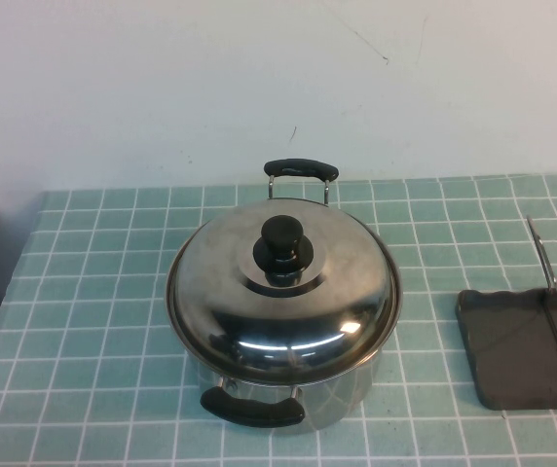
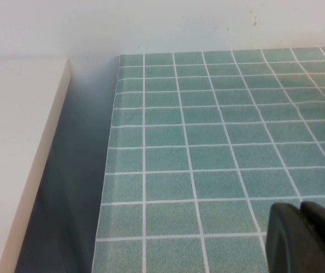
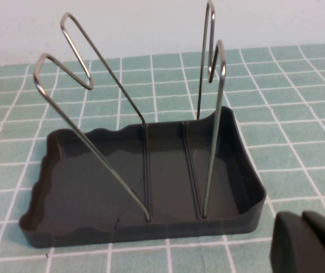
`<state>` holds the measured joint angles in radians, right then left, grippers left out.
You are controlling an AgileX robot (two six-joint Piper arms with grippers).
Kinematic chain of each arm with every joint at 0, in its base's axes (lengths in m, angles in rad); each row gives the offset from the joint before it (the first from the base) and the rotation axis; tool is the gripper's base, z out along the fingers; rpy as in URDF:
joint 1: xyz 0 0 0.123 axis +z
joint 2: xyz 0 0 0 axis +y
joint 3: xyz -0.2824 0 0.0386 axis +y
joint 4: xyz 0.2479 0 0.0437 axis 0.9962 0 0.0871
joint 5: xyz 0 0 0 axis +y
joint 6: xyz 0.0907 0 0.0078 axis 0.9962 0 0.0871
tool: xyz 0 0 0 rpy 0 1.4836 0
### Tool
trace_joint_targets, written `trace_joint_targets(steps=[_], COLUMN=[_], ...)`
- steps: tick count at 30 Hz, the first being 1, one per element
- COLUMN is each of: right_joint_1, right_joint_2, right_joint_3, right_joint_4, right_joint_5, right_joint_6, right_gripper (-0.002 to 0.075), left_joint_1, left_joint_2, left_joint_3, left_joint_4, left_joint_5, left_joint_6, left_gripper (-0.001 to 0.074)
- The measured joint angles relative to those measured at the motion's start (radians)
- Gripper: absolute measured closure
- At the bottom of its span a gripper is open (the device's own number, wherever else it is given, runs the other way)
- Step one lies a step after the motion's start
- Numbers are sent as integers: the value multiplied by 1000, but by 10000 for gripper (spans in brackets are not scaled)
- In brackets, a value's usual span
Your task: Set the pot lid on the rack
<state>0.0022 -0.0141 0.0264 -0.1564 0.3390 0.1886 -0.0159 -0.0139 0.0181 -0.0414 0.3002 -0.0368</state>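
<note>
Lid (image 1: 283, 302) seated on pot (image 1: 288, 394), rack (image 3: 145, 182) well apart. Left gripper (image 2: 303, 238) closed over surface (image 2: 208, 142). Right gripper (image 3: 305, 243) closed beside rack.

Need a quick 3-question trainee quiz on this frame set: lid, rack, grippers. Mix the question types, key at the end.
1. True or false: the pot lid already stands in the rack.
2. Multiple choice: in the high view, the rack sits on which side of the pot? A) the robot's left B) the robot's right C) behind it, by the wall
3. Short answer: what does each gripper hold?

Key
1. False: the lid sits on the pot, and the rack's wire loops hold nothing.
2. B
3. Nothing. The left gripper is shut over bare tiled table; the right gripper is shut, just short of the rack.
</note>
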Motion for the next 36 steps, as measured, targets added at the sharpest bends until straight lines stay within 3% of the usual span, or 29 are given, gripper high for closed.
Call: trace_joint_targets(steps=[11,18,21,32,36], right_joint_1=[0,0,0,0,0], right_joint_2=[0,0,0,0,0], right_joint_3=[0,0,0,0,0], right_joint_4=[0,0,0,0,0], right_joint_5=[0,0,0,0,0], right_joint_6=[0,0,0,0,0], right_gripper=[729,729,729,729,729], left_joint_1=[0,0,0,0,0], left_joint_2=[0,0,0,0,0], left_joint_3=[0,2,2,2,0], left_joint_4=[-15,-488,-577,-690,-616], left_joint_5=[-2,-50,-84,-264,-314], left_joint_6=[-6,-211,-229,-275,-280], left_gripper=[737,737,737,737,737])
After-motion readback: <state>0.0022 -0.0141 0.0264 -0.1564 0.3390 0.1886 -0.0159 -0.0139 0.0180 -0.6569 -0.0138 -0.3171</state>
